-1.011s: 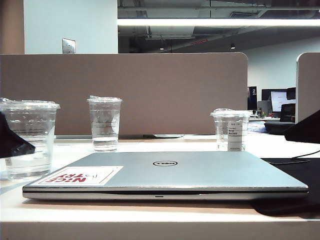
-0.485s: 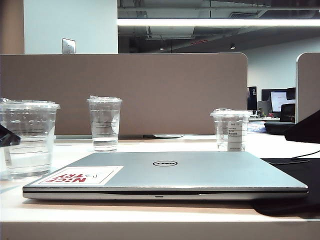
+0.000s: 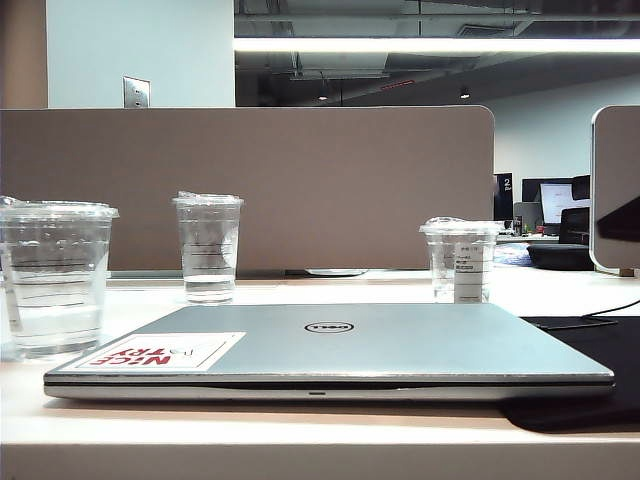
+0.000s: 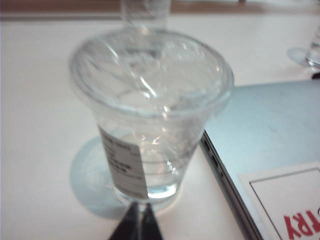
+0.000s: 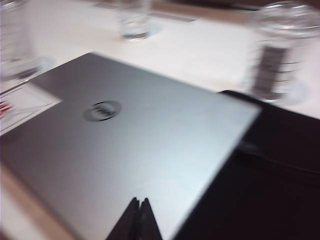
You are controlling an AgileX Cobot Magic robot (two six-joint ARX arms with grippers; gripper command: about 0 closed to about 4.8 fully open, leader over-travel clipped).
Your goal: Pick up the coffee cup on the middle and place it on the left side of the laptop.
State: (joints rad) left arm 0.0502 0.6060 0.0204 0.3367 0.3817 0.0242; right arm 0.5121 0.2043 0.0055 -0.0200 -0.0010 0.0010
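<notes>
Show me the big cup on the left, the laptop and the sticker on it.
big cup (image 3: 55,280), exterior view, middle of its clear side.
laptop (image 3: 400,340), exterior view, bare lid.
sticker (image 3: 160,351), exterior view, its middle.

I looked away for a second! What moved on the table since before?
The dark arm parts at both edges of the exterior view pulled out of sight. The left tool is shut and empty beside the coffee cup; the right tool is shut too. Cups and laptop stayed put.
</notes>
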